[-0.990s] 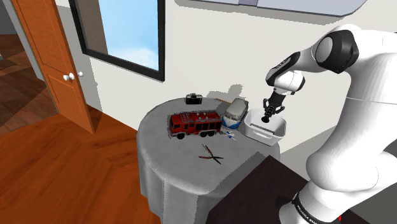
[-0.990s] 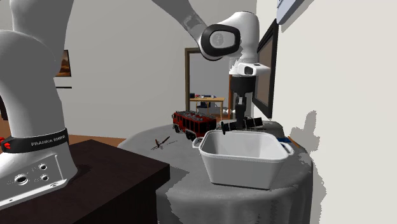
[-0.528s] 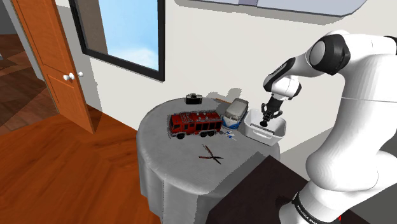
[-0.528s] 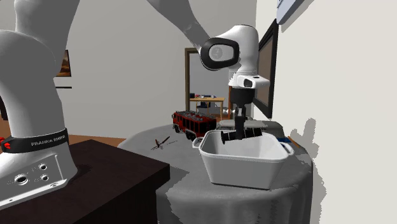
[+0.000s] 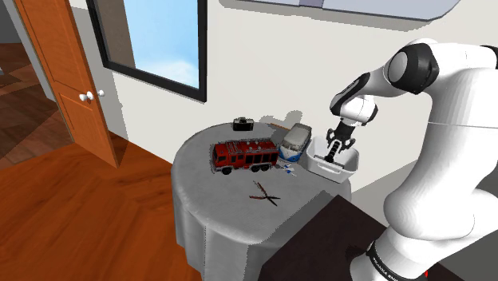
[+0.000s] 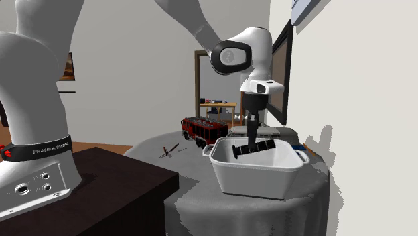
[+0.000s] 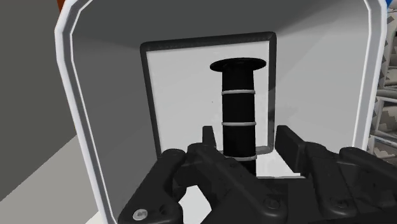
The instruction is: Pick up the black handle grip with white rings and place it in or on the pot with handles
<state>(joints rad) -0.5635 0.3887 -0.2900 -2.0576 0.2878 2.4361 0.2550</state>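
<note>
Claw: I am watching the all-black two-finger claw [image 7: 248, 132] pointing straight down into the pot. It is released, with its fingers standing apart and not clasping the grip.
Grip: the black cylindrical handle grip [image 7: 238, 105] is still in the air above the pot's floor, just let go, in line with the gap between the fingers. It is showing thin white rings spaced along its shaft and a wider round flange at the end away from the claw.
Pot: the white rectangular pot with rounded corners and small side handles [image 6: 258, 178] is sitting at the shoulder view's right side of the table.
Table: the round table draped in grey cloth [image 5: 231, 211] is carrying everything here.
Neighbours: a grey and blue toy van [image 5: 295, 138] is standing just beside the pot and a red toy fire truck [image 5: 245, 155] next to the van. A small black camera [image 5: 243, 124] is sitting behind the truck, and dark scissors [image 5: 266, 193] are lying in front of it.
</note>
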